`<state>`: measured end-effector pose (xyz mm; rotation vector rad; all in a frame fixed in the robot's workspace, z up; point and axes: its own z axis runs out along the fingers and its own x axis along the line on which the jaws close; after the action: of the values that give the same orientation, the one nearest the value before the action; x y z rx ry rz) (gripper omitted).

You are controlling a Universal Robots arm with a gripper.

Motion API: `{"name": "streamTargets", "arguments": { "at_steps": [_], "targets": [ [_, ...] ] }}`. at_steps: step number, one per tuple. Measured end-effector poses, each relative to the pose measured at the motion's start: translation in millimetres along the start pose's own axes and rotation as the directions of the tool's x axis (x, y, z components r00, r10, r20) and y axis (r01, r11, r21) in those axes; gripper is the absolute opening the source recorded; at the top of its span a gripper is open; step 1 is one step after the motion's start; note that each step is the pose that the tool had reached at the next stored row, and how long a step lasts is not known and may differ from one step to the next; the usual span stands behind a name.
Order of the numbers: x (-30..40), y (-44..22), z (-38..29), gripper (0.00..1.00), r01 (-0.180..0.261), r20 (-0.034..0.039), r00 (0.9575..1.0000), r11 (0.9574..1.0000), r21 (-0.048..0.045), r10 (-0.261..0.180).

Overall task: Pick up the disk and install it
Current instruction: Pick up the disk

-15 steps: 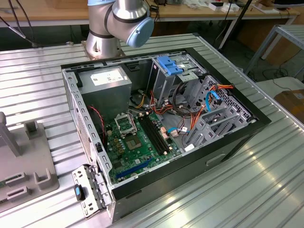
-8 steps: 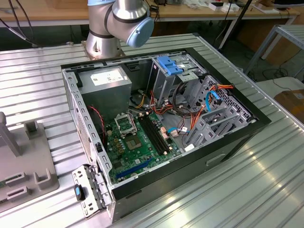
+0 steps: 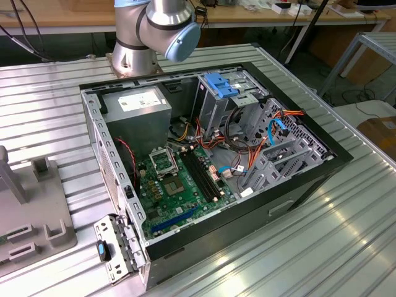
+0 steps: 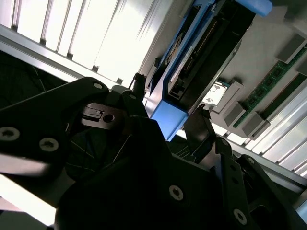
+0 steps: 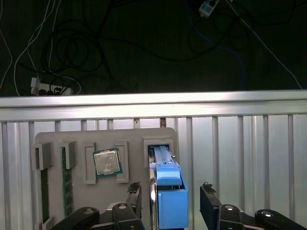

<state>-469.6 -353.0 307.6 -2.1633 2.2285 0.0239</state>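
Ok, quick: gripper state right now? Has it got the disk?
Gripper: open, one finger on either side of the disk with gaps showing, not holding it. The disk stands in its slot in the grey holder.

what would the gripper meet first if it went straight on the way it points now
Probably the disk: it stands in a slot of the grey holder, between the open fingers of the gripper. The fingers would pass either side of it, then meet the holder; depth is unclear.

Exterior view high; both wrist views near disk [image 5: 170, 199] [image 4: 211, 43].
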Motion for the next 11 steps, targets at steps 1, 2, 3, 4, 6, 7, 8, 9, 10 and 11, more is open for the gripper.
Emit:
{"name": "streamTargets", "arguments": {
  "at_steps": [1,2,3,4,6,7,8,9,10,11],
  "targets": [
    [0.0,0.0,-0.1,0.60,0.000,-0.0001,1.0000,1.0000,-0.0002,0.000],
    [0.0,0.0,-0.1,0.60,0.000,-0.0002,1.0000,1.0000,-0.0004,0.000],
    [0.0,0.0,-0.1,0.60,0.000,-0.0002,1.0000,1.0000,-0.0004,0.000],
    [0.0,0.0,-0.1,0.60,0.000,-0.0002,1.0000,1.0000,-0.0004,0.000],
    [0.0,0.0,-0.1,0.60,0.000,-0.0002,1.0000,1.0000,-0.0004,0.000],
    [0.0,0.0,-0.1,0.60,0.000,-0.0002,1.0000,1.0000,-0.0004,0.000],
    [0.0,0.0,-0.1,0.60,0.000,-0.0002,1.0000,1.0000,-0.0004,0.000],
    [0.0,0.0,0.0,0.59,0.000,-0.0002,1.0000,1.0000,-0.0004,0.000],
    [0.0,0.0,-0.1,0.59,0.000,-0.0002,1.0000,1.0000,-0.0005,0.000],
    [0.0,0.0,-0.1,0.59,0.000,-0.0002,1.0000,1.0000,-0.0005,0.000]
  ]
}}
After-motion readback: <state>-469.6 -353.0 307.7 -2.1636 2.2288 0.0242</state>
